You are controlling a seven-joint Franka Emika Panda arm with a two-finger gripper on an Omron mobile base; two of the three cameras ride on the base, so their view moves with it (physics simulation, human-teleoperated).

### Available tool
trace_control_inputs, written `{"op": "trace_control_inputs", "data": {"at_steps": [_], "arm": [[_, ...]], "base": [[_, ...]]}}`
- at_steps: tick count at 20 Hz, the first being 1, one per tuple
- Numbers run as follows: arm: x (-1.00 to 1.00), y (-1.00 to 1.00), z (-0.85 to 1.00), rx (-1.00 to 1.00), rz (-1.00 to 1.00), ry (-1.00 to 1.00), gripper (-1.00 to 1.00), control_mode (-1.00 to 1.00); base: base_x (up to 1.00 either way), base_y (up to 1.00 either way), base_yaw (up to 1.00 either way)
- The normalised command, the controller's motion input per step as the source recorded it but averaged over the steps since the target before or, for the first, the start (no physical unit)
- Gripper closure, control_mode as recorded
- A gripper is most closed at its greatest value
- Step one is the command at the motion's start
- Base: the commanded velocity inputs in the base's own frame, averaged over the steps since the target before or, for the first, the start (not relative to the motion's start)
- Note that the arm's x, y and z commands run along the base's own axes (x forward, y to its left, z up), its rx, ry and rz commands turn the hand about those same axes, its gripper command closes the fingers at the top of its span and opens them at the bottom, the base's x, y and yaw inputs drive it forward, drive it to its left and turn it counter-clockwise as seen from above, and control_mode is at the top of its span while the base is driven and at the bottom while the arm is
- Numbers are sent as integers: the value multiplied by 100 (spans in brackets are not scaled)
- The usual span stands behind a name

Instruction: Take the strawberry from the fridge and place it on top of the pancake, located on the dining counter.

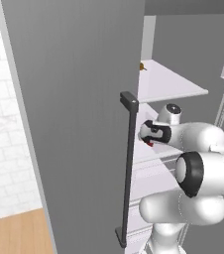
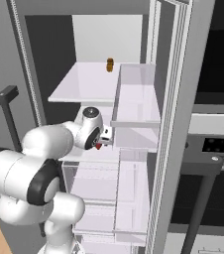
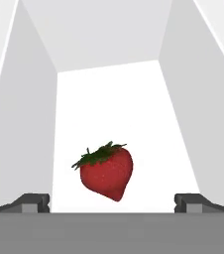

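Strawberry [image 3: 107,171] on white fridge shelf [image 3: 109,109], beyond spread fingertips [image 3: 30,202], small brown-and-orange item [image 2: 110,64] above

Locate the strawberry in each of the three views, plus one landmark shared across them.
Left base view: strawberry, a red speck at picture center, under the gripper.
Right base view: left of center, red speck by the wrist.
Hand view: lower center, large, beyond the spread fingertips.
Shared landmark: the white fridge shelf beneath it.
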Motion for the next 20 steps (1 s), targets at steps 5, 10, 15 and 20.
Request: {"op": "trace_control_inputs", "data": {"at_steps": [5,10,15,20], "arm": [[34,0,-27,0,0,0,-100,-100],[9,0,-18,0,0,0,-100,-100],[11,1,-21,0,0,0,-100,-100],[16,0,-27,0,0,0,100,-100]], "base": [[0,0,0],[0,0,0],[0,0,0],[0,0,0]]}}
